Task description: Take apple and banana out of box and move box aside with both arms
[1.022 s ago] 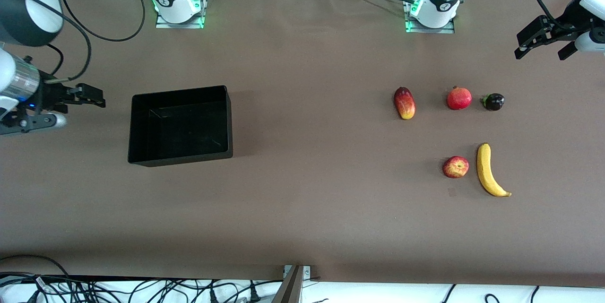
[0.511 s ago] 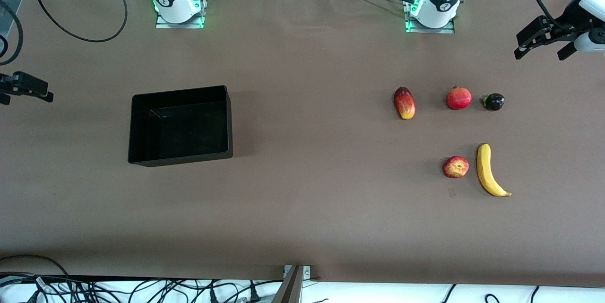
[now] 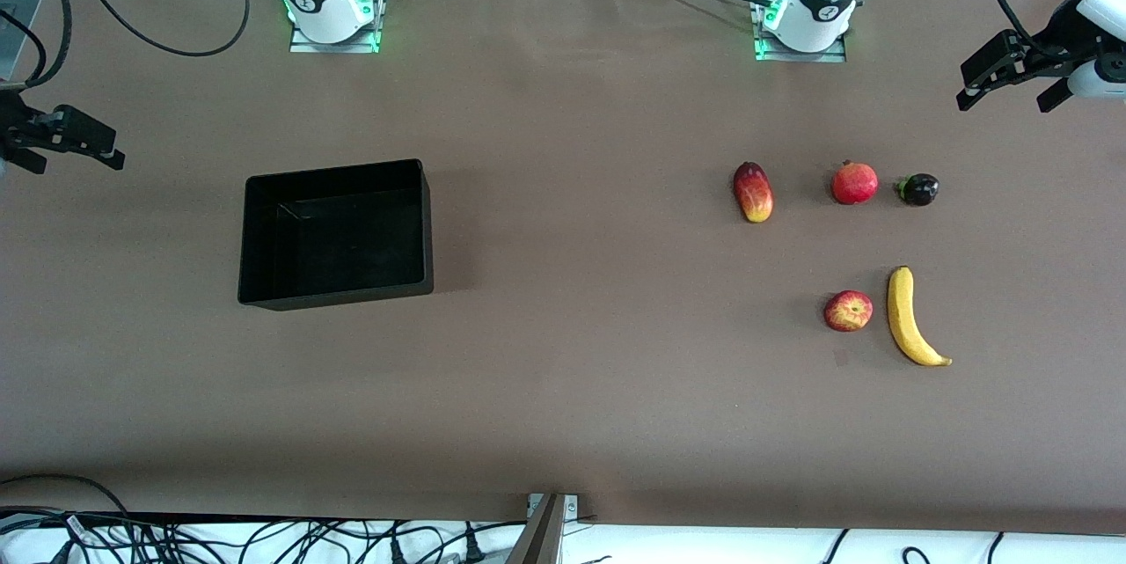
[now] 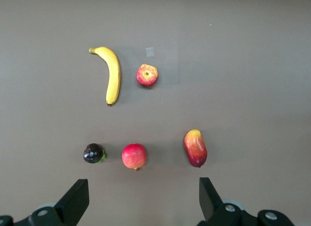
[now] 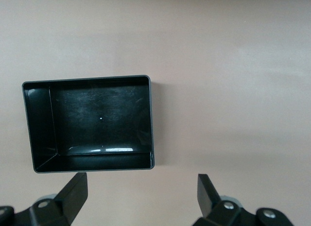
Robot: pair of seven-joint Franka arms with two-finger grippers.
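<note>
Both grippers stood released and empty, with the box (image 3: 335, 233) bare of fruit at the right arm's end of the table.

Within the last second the right gripper (image 3: 66, 140) had pulled away from the box toward the table's edge, then eased slightly back, jaws wide; the left gripper (image 3: 1012, 71) kept waiting, jaws wide, over the left arm's end. By the look of things, the task was barely begun. The apple (image 3: 848, 311), round and red with yellow streaks, lay just beside the long curved yellow banana (image 3: 910, 319), well apart from the glossy black, shallow-walled tray. Farther from the camera sat an elongated mango (image 3: 753, 191), a crowned pomegranate (image 3: 854, 183) and a small dark fruit (image 3: 918, 189) on matte brown table (image 3: 581, 388).
</note>
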